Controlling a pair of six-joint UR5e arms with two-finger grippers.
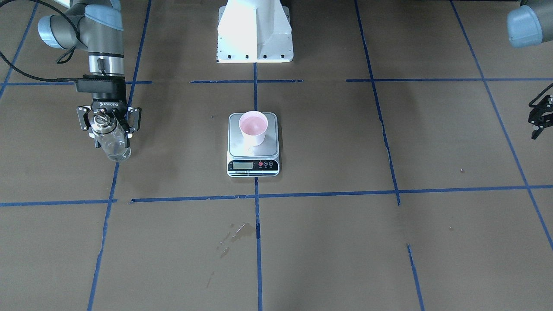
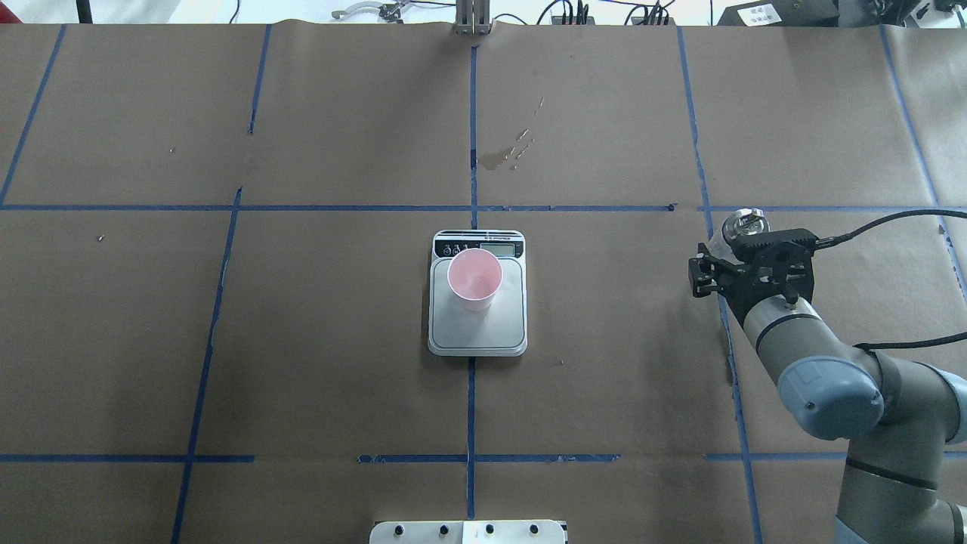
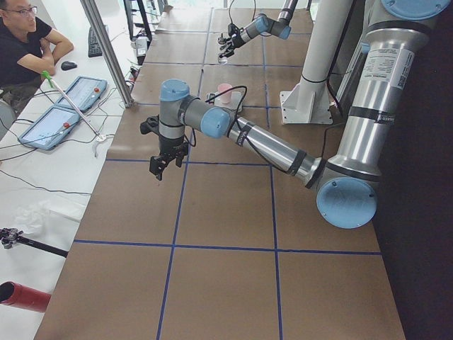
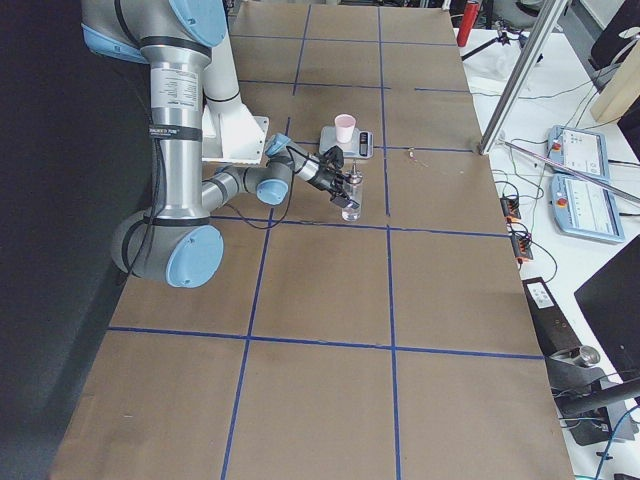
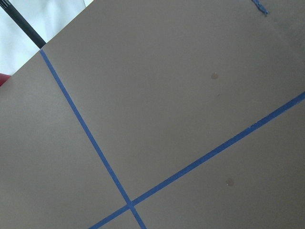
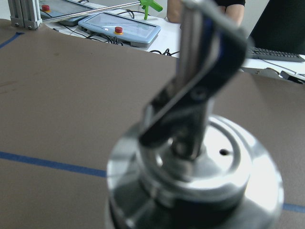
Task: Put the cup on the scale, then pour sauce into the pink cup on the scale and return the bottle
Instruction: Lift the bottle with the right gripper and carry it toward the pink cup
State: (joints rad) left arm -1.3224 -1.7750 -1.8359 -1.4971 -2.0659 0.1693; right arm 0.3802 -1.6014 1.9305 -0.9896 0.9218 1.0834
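Wide brown tabletop [image 1: 389,259], and dead centre of the front-facing view sits the scale [image 1: 253,165], display strip toward the lower edge. At the left of that view the right pincer [image 1: 108,122] is clamped at a slant around the body of the upright bottle [image 1: 113,144], well apart from the scale. The left pincer [image 1: 540,117] is cut by the right edge, but it is open. Smallest, the cup [image 1: 253,127] stands upright on the scale's platform.

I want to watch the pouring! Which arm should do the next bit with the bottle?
Right, probably: the right end effector grips the bottle. The left end effector hangs empty, far from the cup.
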